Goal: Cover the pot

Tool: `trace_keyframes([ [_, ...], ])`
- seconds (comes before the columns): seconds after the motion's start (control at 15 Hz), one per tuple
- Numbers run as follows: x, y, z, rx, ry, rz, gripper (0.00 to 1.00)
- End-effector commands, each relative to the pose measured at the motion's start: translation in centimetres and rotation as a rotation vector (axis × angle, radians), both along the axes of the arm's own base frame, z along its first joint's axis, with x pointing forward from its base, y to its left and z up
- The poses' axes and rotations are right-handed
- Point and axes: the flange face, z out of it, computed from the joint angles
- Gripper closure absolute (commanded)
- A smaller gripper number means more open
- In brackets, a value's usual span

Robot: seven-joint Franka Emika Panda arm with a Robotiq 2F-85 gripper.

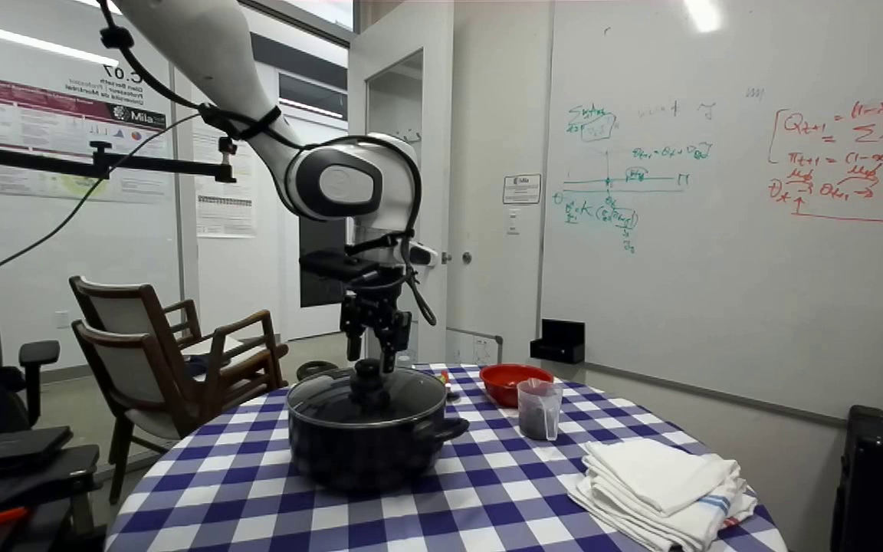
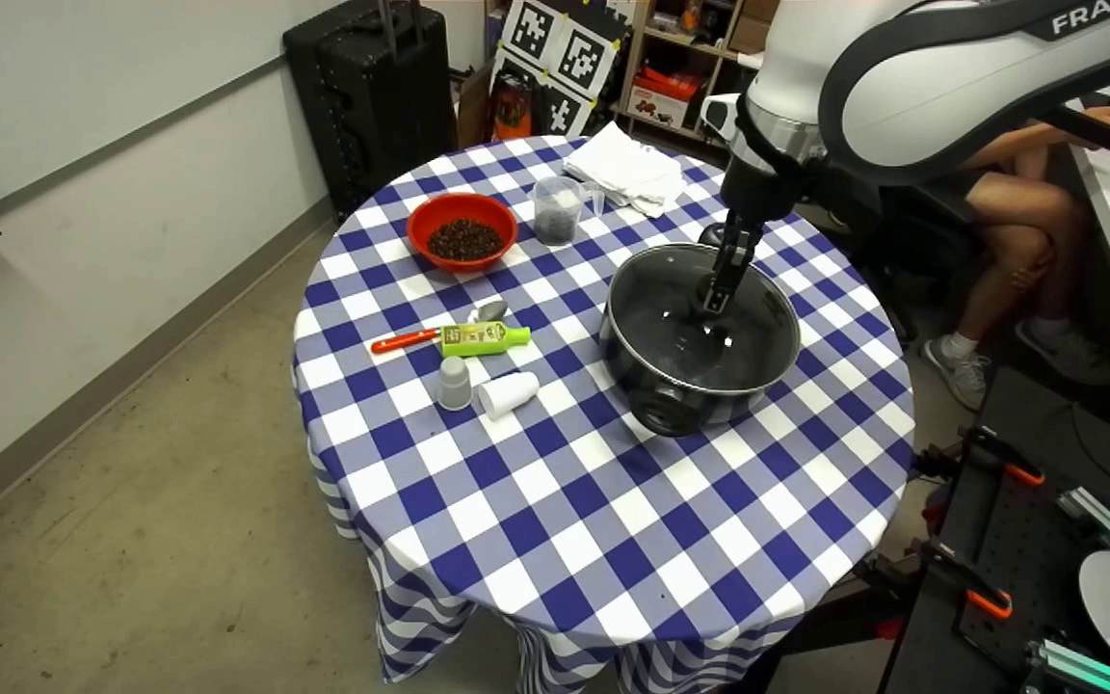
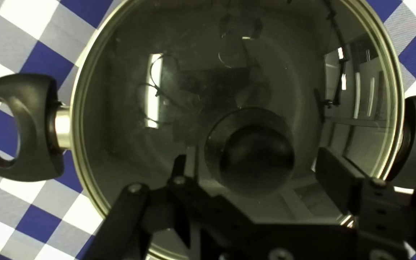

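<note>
Checked in blue and white, the round surface has a whiteboard behind it in an exterior view. On it stands the black pot, its glass lid already on and apparently seated evenly, so the covering looks done or nearly so. From here, the likeliest trouble is a sideways shift: if the gripper were to leave at a slant, it could catch the knob and drag the lid askew. Lowering it might press on the glass, and an off-centre pinch could slip on the rounded knob and tip the lid. Now the gripper itself: it is spread wider than the knob, which shows between its two fingers in the wrist view, with a gap on either side. It holds nothing and appears to touch nothing, though its exact clearance above the glass cannot be told.
</note>
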Motion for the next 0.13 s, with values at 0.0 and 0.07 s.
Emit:
trace_keyframes([
  [0.0, 0.04, 0.02, 0.06, 0.0, 0.001, 0.0, 0.18],
  [0.07, 0.04, 0.02, 0.06, 0.0, 0.001, 0.0, 0.18],
])
